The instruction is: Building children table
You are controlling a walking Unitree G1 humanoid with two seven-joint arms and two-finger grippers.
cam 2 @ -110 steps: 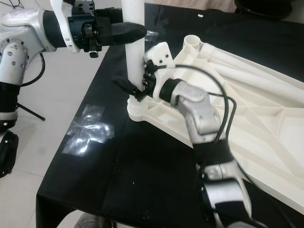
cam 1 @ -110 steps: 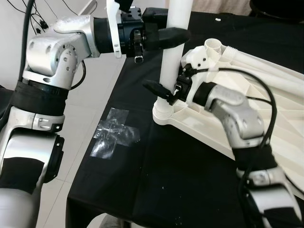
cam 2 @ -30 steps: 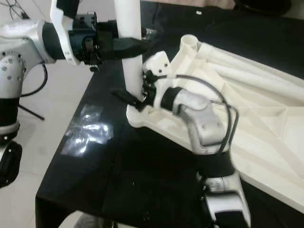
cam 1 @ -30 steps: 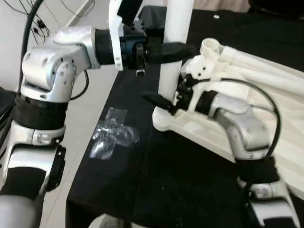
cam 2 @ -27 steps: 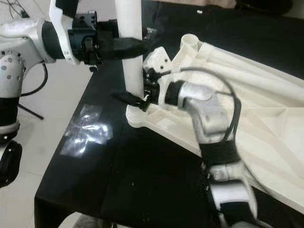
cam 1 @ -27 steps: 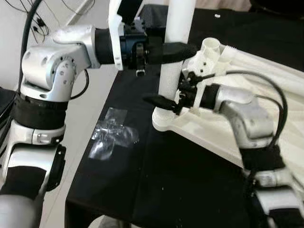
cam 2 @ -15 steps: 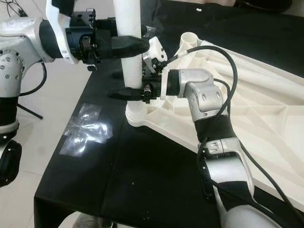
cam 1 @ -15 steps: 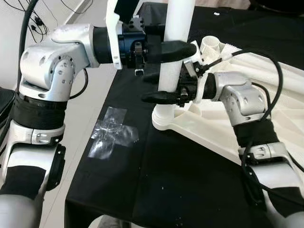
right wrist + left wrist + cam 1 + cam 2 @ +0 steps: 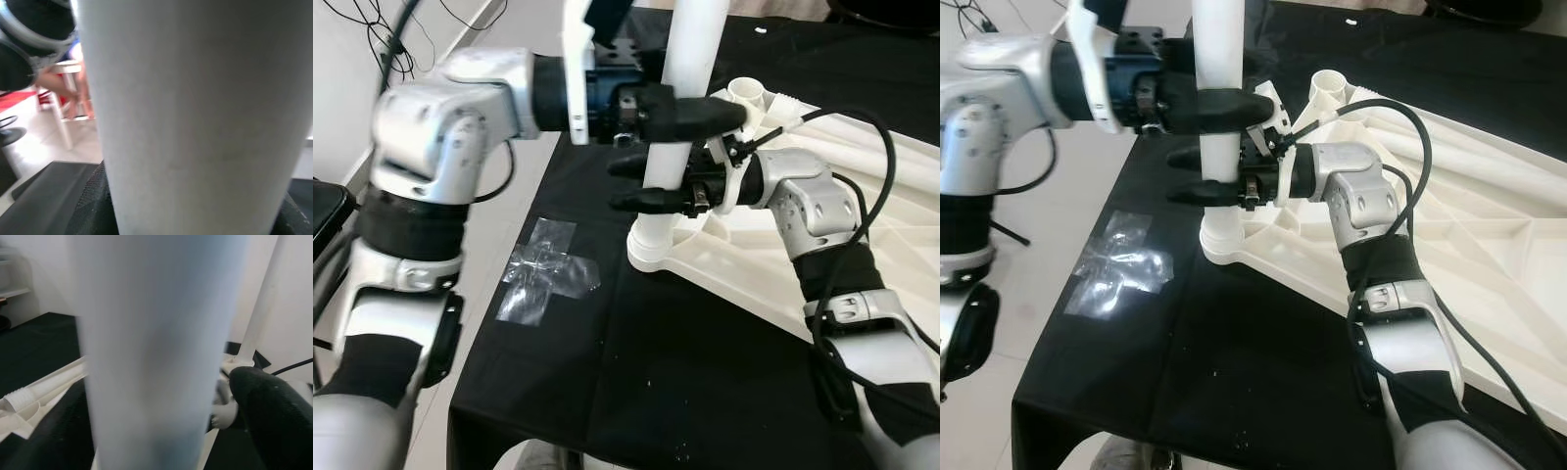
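A white table leg (image 9: 683, 88) stands upright in the corner socket (image 9: 651, 250) of the upturned white tabletop (image 9: 822, 284). My left gripper (image 9: 700, 103) comes in from the left and is open around the table leg at its upper part, one black finger (image 9: 710, 113) across its front. My right gripper (image 9: 613, 185) is shut on the same leg lower down, a little above the socket, with its fingertips (image 9: 1185, 193) reaching past the leg to the left. In both wrist views the white leg (image 9: 146, 347) (image 9: 195, 112) stands close up between the black fingers.
The tabletop lies on a table covered in black cloth (image 9: 705, 372) with a patch of clear tape on it, whose left edge drops to a pale floor. A second open socket (image 9: 751, 93) and a threaded leg end (image 9: 785, 100) sit behind the grippers. My right arm's cable (image 9: 886, 176) loops over the tabletop.
My right gripper has stayed low on the leg and levelled out. My left arm has shifted slightly right, open around the leg.
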